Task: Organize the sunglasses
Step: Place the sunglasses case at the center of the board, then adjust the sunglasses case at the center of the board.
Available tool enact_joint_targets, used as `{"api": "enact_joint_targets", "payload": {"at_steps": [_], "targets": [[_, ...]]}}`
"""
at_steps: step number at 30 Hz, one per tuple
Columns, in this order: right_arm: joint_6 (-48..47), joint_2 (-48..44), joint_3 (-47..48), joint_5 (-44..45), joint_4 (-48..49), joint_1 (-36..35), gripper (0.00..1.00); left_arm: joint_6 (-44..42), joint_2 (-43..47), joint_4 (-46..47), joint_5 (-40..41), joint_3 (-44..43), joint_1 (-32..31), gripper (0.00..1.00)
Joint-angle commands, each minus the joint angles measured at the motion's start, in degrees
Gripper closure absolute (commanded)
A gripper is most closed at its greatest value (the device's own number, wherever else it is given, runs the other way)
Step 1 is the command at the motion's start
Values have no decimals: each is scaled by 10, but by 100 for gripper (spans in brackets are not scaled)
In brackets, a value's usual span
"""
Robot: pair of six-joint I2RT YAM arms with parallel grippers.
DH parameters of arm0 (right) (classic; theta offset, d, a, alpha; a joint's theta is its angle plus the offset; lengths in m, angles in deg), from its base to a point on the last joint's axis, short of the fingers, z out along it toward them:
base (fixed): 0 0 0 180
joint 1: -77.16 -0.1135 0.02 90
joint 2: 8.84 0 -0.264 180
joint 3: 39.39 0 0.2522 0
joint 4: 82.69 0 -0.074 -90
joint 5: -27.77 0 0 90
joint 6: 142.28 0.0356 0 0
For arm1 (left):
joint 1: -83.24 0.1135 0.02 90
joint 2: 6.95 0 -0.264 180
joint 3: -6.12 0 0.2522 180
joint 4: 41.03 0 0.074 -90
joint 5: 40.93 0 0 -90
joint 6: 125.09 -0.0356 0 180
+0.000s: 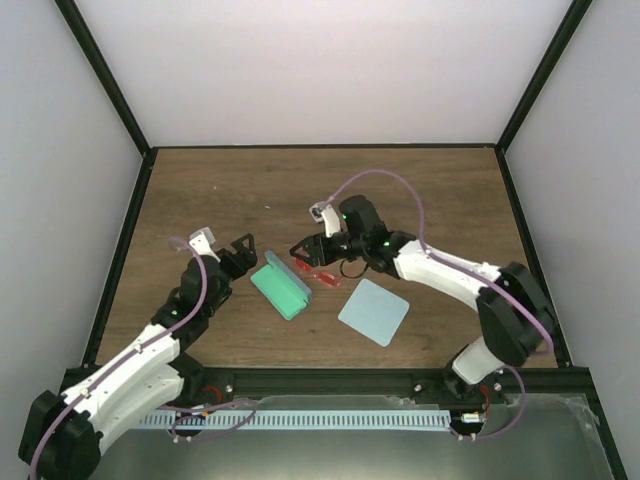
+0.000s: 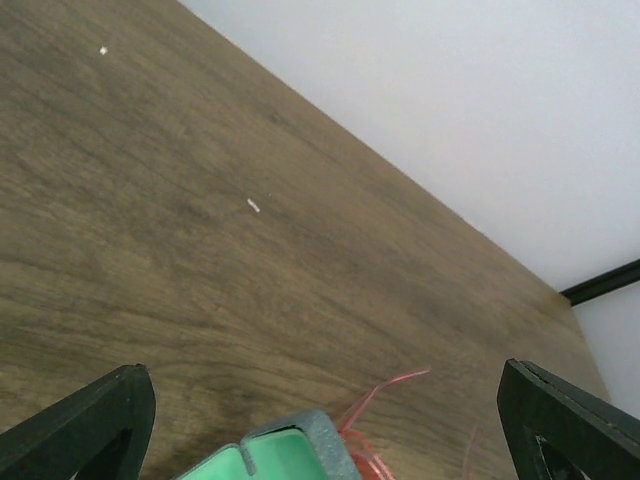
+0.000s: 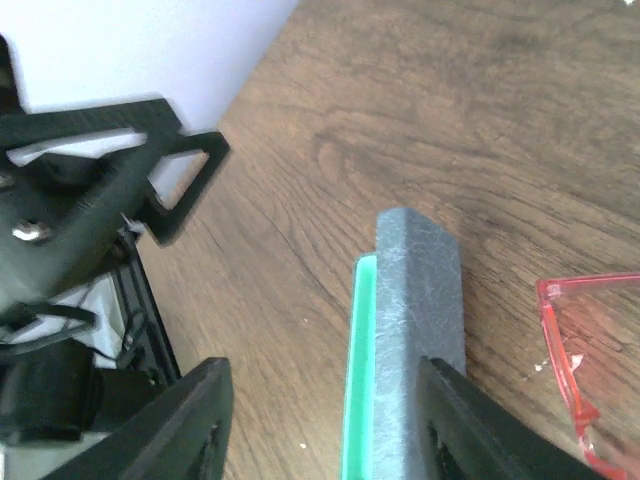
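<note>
The sunglasses (image 1: 318, 273) lay on the table (image 1: 220, 190) just beside the open case (image 1: 280, 287), on its right side, with the right gripper (image 1: 305, 250) just beyond them. Its jaws stood apart, in the air clear of the case's grey wall. The left gripper (image 1: 243, 247) hung wide open near the case's far-left corner, the case lying between it and the sunglasses

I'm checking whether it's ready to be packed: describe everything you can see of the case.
The case is a small rectangular box, grey-blue and felt-like outside, mint green inside. It lies open on the table, nothing visible in it, its lid standing along the side nearer the sunglasses. The right tool has both fingers in the air, clear of that lid.
</note>
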Motion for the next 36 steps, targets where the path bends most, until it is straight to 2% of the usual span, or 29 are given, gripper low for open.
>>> {"api": "enact_joint_targets", "payload": {"at_steps": [1,3,6,8,12,15,18,30,36], "targets": [[9,-79,-19,50,-22,-21,63,-10,-35,-13,-8,-26,2,4],[12,-113,-37,65,-27,-46,75,-9,-42,-11,-10,-27,2,4],[17,-147,-67,84,-27,-95,79,-6,-47,2,-13,-19,2,4],[20,-153,-85,96,-26,-131,79,-6,-52,5,-14,-17,2,4],[32,-124,-104,189,-24,-201,78,-4,-51,0,-16,-19,2,4],[41,-72,-99,235,-12,-237,69,-4,-37,-2,-11,-16,2,4],[52,-13,-87,254,7,-261,66,-4,-28,-4,-12,-15,2,4],[83,127,-55,314,70,-293,66,-2,-33,0,-25,-15,2,4],[84,152,-42,339,72,-298,67,-3,-42,1,-24,-17,2,4]]}}
